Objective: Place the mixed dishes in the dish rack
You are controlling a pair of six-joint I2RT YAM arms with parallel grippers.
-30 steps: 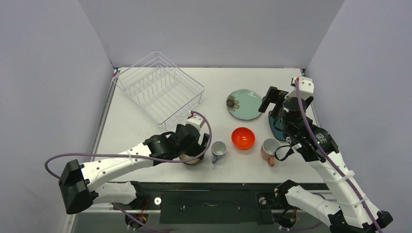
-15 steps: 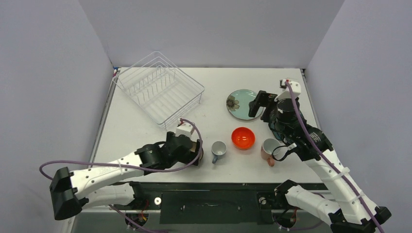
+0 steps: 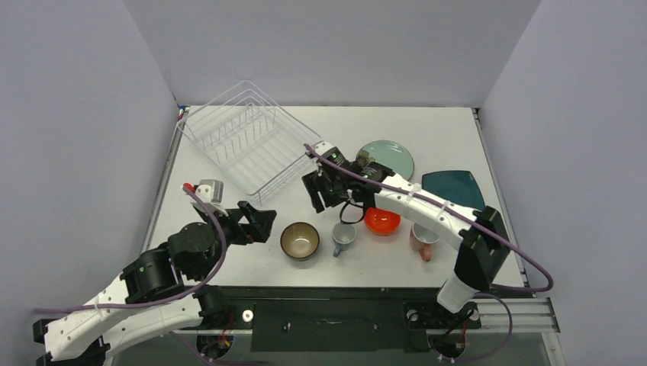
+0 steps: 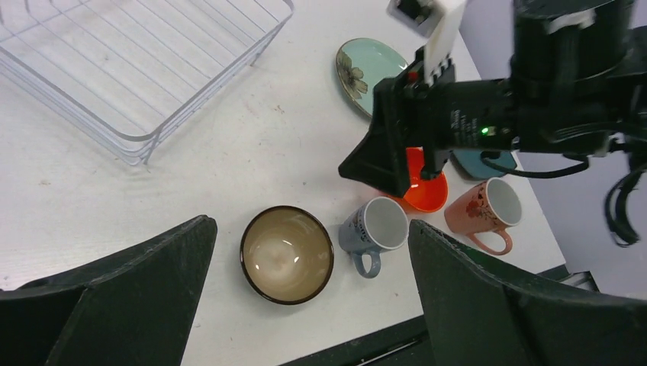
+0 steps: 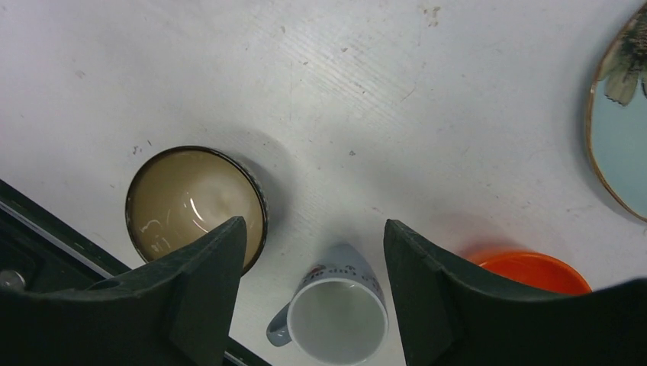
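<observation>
The white wire dish rack stands empty at the back left. In a row near the front edge are a brown bowl, a grey-blue mug, an orange-red bowl and a pink mug. Behind them lie a pale-teal flowered plate and a dark-teal plate. My left gripper hangs open and empty, left of the brown bowl. My right gripper hovers open above the grey-blue mug, touching nothing.
The right arm reaches from the right side across the orange-red bowl and pink mug. The table's front edge with its dark rail runs just below the dishes. Grey walls close the table on three sides.
My left gripper has pulled back to the left off the brown bowl and opened wider. The right arm swung from the dark-teal plate leftwards to above the grey-blue mug, its jaws narrowing somewhat.
</observation>
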